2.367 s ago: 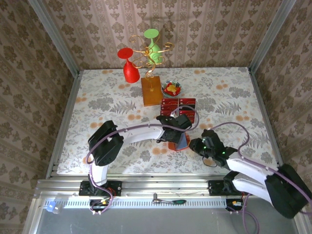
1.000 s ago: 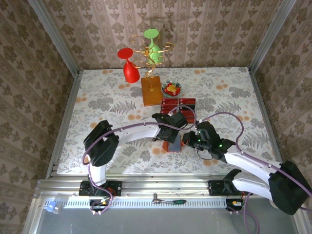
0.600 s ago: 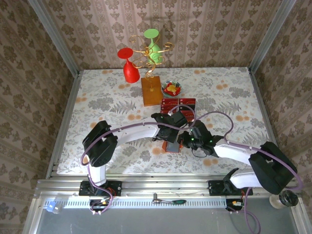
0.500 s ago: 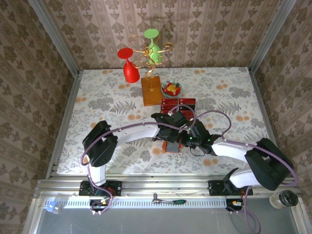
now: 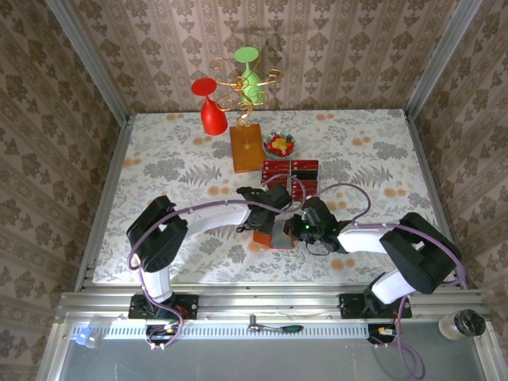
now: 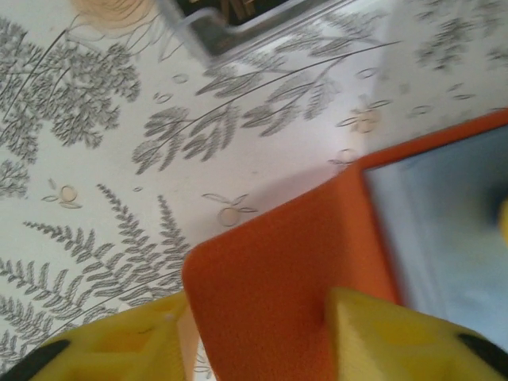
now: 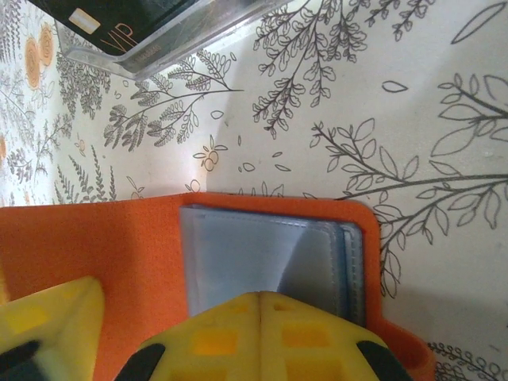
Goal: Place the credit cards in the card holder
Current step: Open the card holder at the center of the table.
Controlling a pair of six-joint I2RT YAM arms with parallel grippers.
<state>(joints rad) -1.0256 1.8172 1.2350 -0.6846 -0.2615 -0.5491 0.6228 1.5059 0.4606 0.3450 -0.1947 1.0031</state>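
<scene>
The card holder (image 5: pixel 278 240) lies opened flat on the worktop (image 5: pixel 159 182), near the middle and toward the near edge, with both hands meeting over it; the left hand (image 5: pixel 267 220) reaches in from the left and the right hand (image 5: pixel 302 227) from the right, so the orange case sits just beneath and between them; in the left wrist view the left hand (image 6: pixel 258 305) has its jaws parted, the two yellow fingers (image 6: pixel 397 337) standing well apart with the holder's plain orange leaf spread across the gap; one finger lies over the leaf, the other sits just at its outer edge, and nothing is pinched between them; in the right wrist view the right hand (image 7: pixel 260 300) is closed, its fingertips pressed together with nothing visible between them; they sit on the blue-grey pocket panel (image 7: pixel 262 258) of the holder's other leaf, whose layered sleeve edges show along one side; whether the tips press on the panel or only hover at it I cannot tell; the credit cards (image 5: pixel 290 171) lie in a clear tray (image 7: pixel 159 49) just beyond the holder, on the side away from the arms, with a strip of bare floral worktop between tray and case; neither hand touches them; farther back stand a brown wooden block (image 5: pixel 246 149) and a bowl of candies (image 5: pixel 279 144), well apart from both hands.
</scene>
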